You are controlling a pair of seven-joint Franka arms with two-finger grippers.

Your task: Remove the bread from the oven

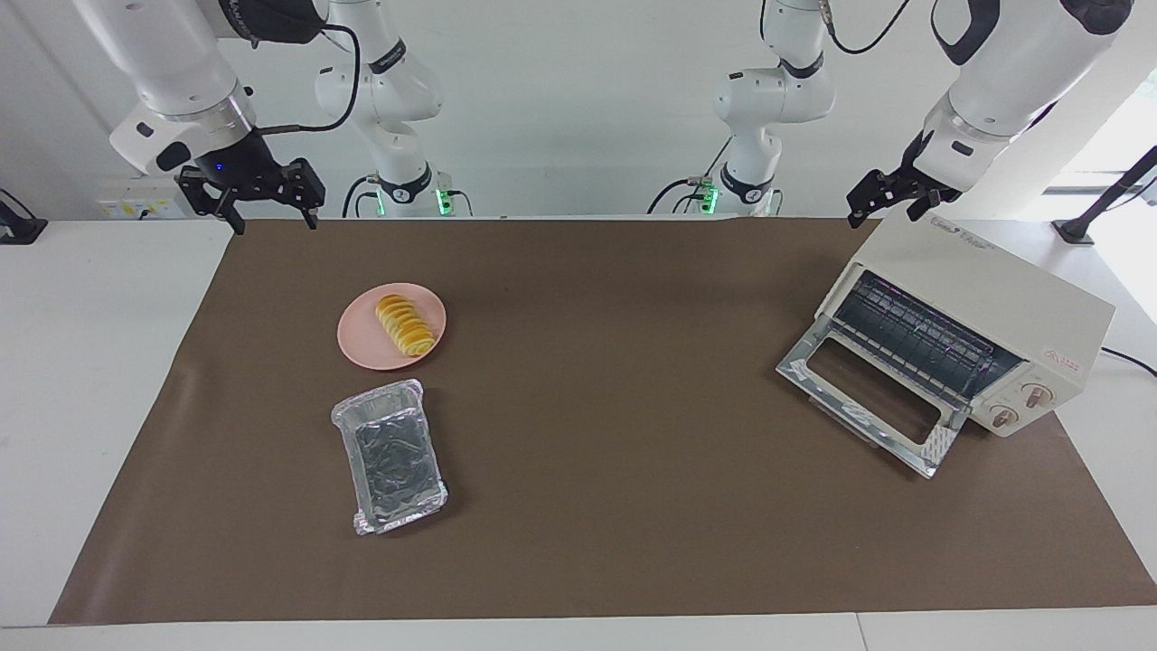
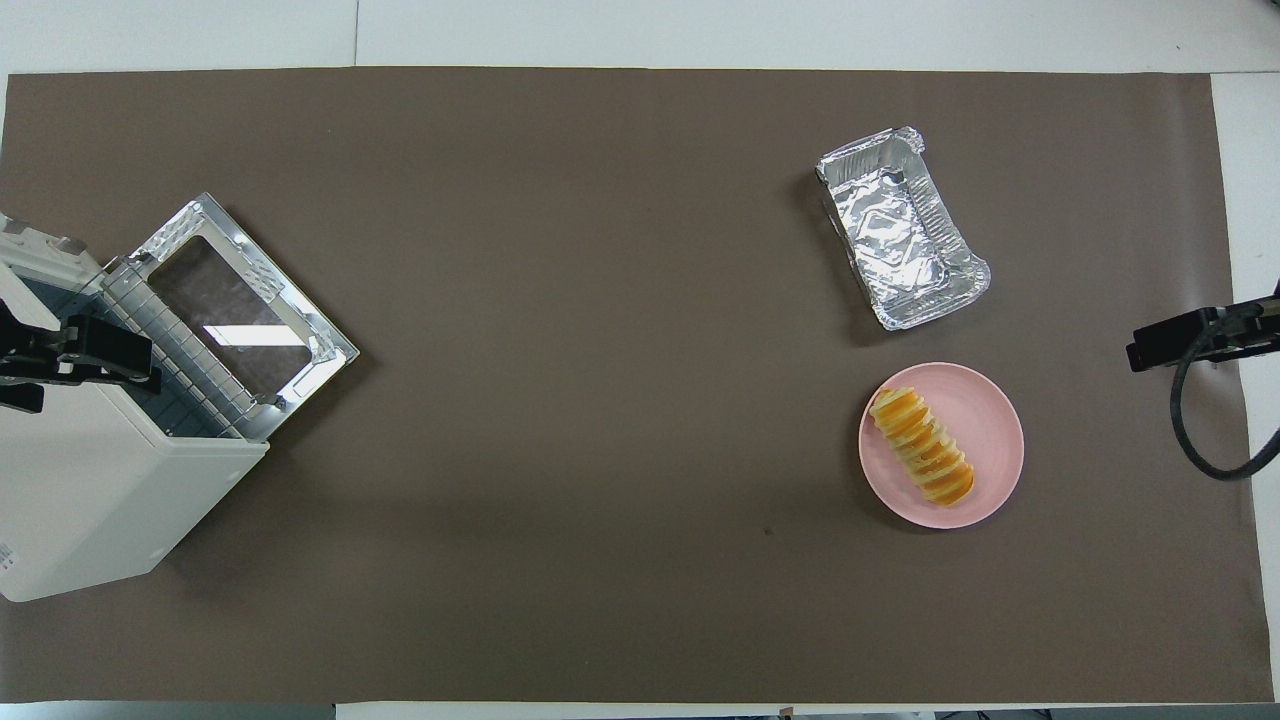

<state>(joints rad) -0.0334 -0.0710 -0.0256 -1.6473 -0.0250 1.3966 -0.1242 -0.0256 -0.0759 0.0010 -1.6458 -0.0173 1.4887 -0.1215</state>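
Golden-orange bread lies on pink plate, well apart from open-doored oven; right end effector open, left end effector above oven, fingers indiscernible. Overhead: foil tray empty, bread already out; arms best kept raised and clear.

The bread lies on the pink plate; the oven stands open.
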